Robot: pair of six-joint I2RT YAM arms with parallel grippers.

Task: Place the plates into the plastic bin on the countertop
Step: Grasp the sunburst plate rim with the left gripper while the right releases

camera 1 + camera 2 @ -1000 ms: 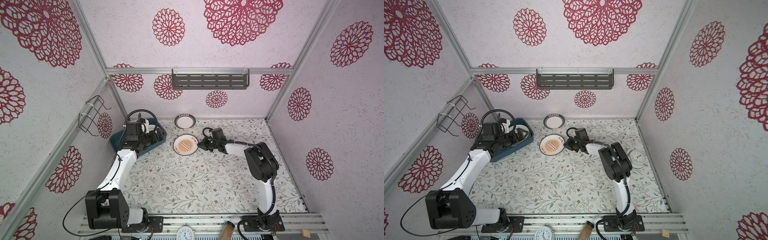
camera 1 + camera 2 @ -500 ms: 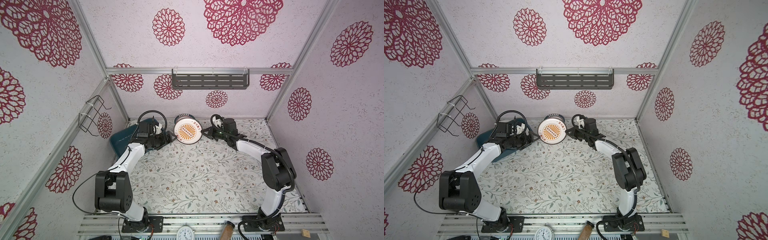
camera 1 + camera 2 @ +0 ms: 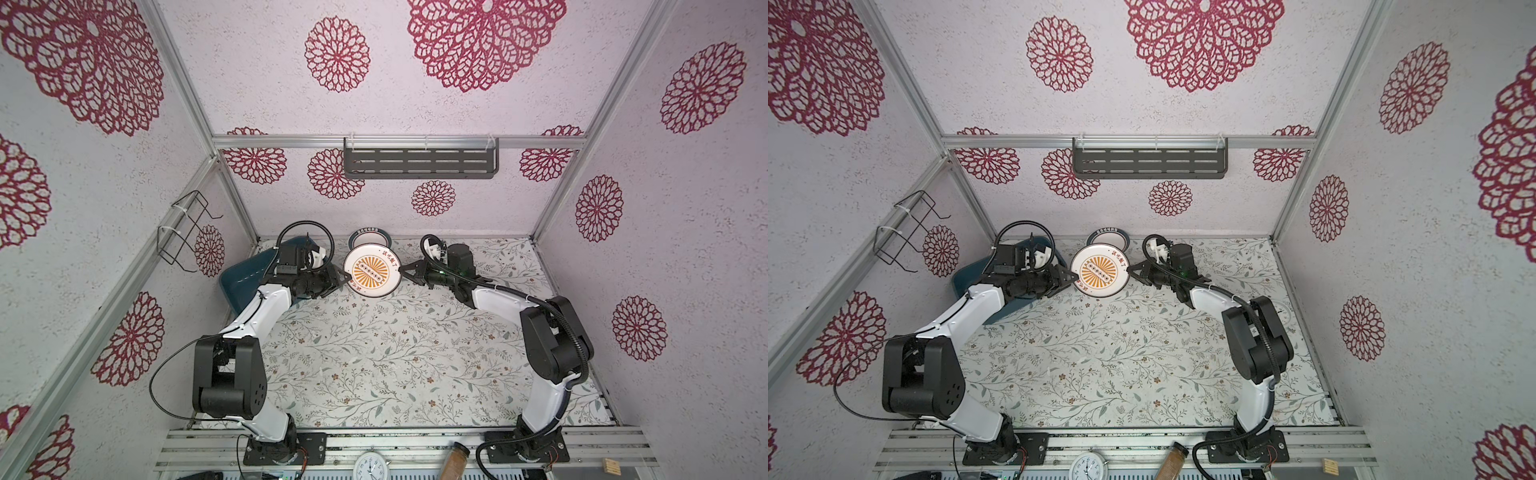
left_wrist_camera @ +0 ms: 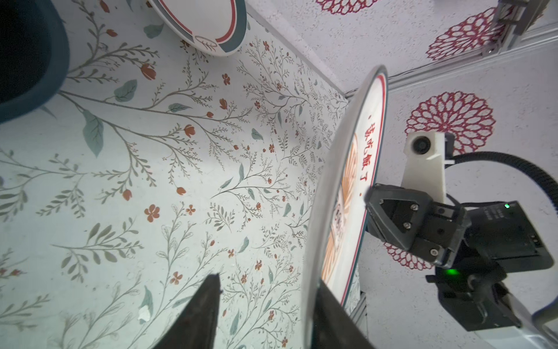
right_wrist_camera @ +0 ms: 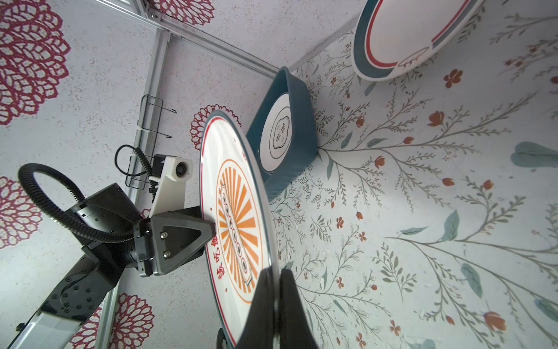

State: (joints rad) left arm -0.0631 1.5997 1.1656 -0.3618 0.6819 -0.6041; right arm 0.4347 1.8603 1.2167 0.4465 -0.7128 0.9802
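Note:
A white plate with an orange sunburst centre (image 3: 372,272) (image 3: 1099,274) hangs tilted above the countertop (image 3: 395,353). My right gripper (image 3: 403,272) (image 5: 276,272) is shut on its right rim. My left gripper (image 3: 343,279) (image 4: 268,281) straddles the opposite rim, jaws apart. One finger lies against the plate (image 4: 347,211), the other stands clear of it. The dark teal plastic bin (image 3: 239,282) (image 5: 302,127) sits at the back left, partly under my left arm. It holds a white plate with a black ring (image 5: 276,136). A teal-rimmed plate (image 3: 370,239) (image 4: 205,27) lies by the back wall.
A grey slotted shelf (image 3: 419,162) hangs on the back wall and a wire rack (image 3: 187,232) on the left wall. On the front rail are a small clock (image 3: 371,467), a brown jar (image 3: 455,455) and a wooden block (image 3: 611,465). Another clock (image 3: 1283,309) lies behind my right arm.
The sunburst plate has risen off the countertop in my right gripper. My left gripper has left the bin, reached the plate's left rim and narrowed its jaws.

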